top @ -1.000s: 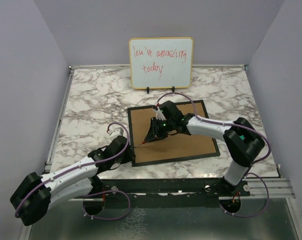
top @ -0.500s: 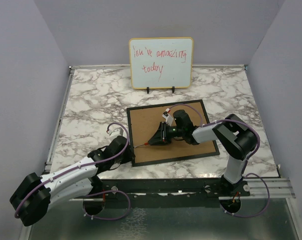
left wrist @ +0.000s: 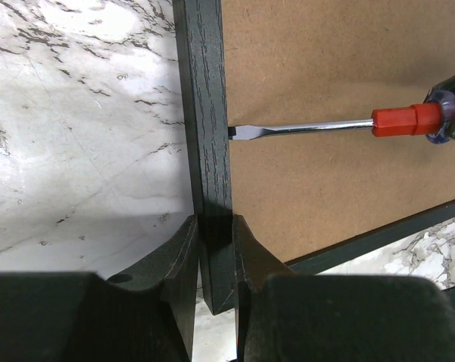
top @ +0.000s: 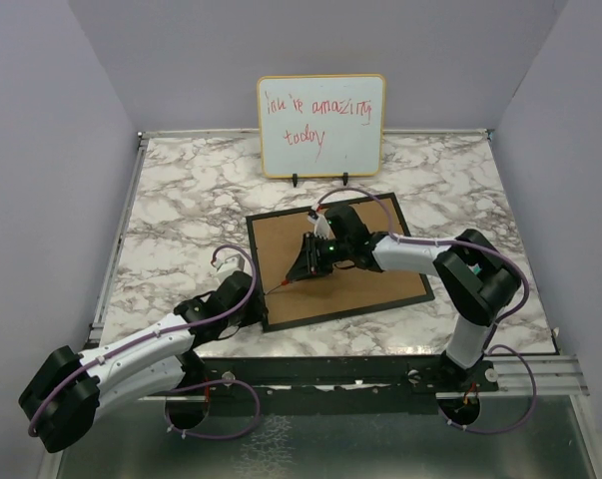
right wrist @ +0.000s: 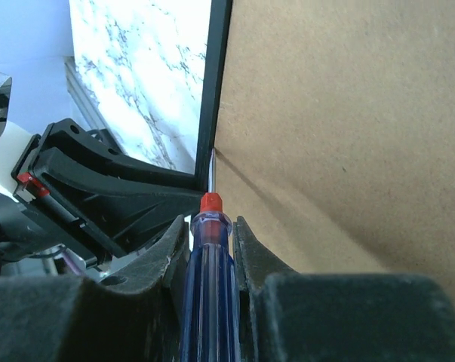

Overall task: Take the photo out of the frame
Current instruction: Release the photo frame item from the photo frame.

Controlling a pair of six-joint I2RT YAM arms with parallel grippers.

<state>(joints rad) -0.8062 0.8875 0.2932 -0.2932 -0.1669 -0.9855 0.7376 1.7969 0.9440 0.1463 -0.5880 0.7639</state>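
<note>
Right arm has swung back from half a second ago: elbow further out again, wrist nearer the board end, and the frame [top: 426,295] now sits turned slightly, far-left corner further left.

Right gripper [right wrist: 210,222]: fingers closed snug on the blue handle of a screwdriver [left wrist: 318,127], red collar just past the fingertips. Flat blade lies low across the back panel [top: 375,284], tip at the seam where the panel meets the inner edge of the frame's left rail.

Left gripper [left wrist: 214,226]: fingers narrowly parted and pinching that same left rail from both sides, close to its near corner.

Count: one frame, one back panel, one screwdriver, one whiteboard [top: 321,125], two arms.

Frame lies flat, back up, on the marble table [top: 181,200], in front of the whiteboard and apart from it. Brown fibreboard panel still seated inside the black rails. Photo is hidden: only the panel's back shows, so I can't tell where it sits.
</note>
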